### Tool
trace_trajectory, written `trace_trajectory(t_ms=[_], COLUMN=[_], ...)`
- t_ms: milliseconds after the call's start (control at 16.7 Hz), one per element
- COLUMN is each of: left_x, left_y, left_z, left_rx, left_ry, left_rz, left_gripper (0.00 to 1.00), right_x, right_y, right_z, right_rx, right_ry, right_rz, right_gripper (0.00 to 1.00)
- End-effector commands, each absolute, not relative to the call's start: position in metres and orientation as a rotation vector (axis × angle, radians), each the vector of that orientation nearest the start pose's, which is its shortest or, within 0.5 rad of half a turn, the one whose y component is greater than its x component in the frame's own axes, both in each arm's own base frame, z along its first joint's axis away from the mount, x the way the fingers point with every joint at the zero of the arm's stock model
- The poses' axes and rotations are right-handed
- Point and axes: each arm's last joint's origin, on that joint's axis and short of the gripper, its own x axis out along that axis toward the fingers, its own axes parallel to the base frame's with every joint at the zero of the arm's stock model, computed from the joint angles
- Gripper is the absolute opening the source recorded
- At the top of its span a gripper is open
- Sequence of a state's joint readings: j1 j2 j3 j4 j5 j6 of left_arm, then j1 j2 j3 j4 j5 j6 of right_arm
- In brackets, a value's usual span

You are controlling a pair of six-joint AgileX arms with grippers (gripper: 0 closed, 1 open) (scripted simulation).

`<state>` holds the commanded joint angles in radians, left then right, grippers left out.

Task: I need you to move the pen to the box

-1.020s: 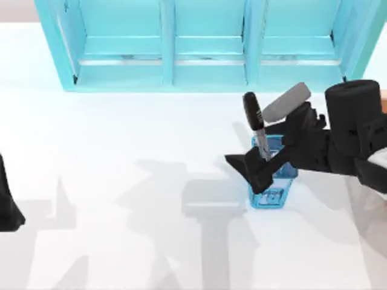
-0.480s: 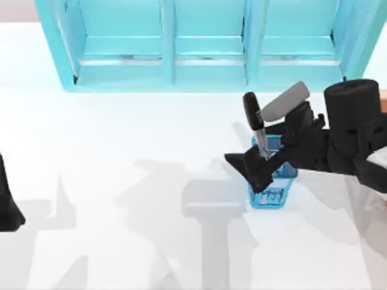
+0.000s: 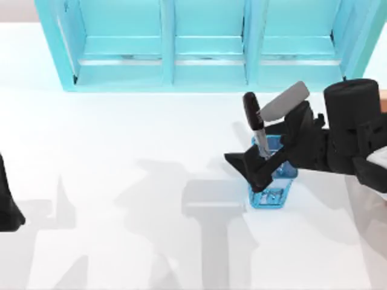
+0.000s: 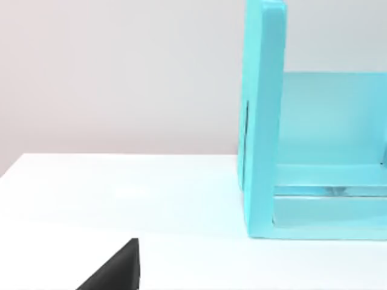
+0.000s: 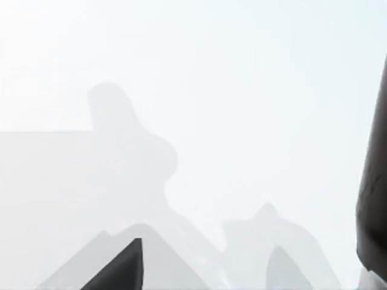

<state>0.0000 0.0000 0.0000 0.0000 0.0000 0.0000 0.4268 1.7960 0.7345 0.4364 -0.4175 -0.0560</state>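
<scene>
1. My right end effector (image 3: 266, 158) is clenched around the pen (image 3: 256, 127) at the silvery barrel, just above the blue mesh cup (image 3: 273, 181).
2. The pen is slim, with a thick black cap; its long axis tilts, cap up toward the tabletop's far edge, near the right side.
3. The cyan shelf unit (image 3: 205, 45) lines the far edge.
4. My left arm (image 3: 7, 202) sits parked at the left edge.

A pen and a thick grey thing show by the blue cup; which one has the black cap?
The pen, nearer the top view's left, thin and silvery below its cap; the thick grey thing is part of my right gripper.
</scene>
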Motion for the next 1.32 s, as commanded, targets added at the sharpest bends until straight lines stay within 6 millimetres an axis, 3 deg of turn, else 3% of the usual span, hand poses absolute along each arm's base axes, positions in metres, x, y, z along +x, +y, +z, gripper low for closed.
trace_trajectory(t_ms=[240,420,720,1020,1200,1320], left_x=[0.106,0.106,0.106,0.106,0.106,0.106], left_y=[-0.001,-0.001,-0.001,-0.001,-0.001,-0.001], left_z=[0.160,0.160,0.160,0.160,0.160,0.160], left_rx=[0.000,0.000,0.000,0.000,0.000,0.000], left_ry=[0.000,0.000,0.000,0.000,0.000,0.000], left_rz=[0.000,0.000,0.000,0.000,0.000,0.000], left_gripper=[1.00,1.00,1.00,1.00,1.00,1.00], right_x=[0.300,0.310,0.326,0.313,0.300,0.297], right_y=[0.150,0.137,0.085,0.025,0.005,0.002], right_z=[0.119,0.130,0.179,0.241,0.263,0.268], right_rx=[-0.063,-0.070,-0.071,-0.056,-0.059,-0.061], right_ry=[0.617,0.626,0.658,0.650,0.623,0.615], right_rz=[0.856,0.871,0.872,0.861,0.853,0.851], right_gripper=[0.00,0.00,0.00,0.00,0.00,0.00])
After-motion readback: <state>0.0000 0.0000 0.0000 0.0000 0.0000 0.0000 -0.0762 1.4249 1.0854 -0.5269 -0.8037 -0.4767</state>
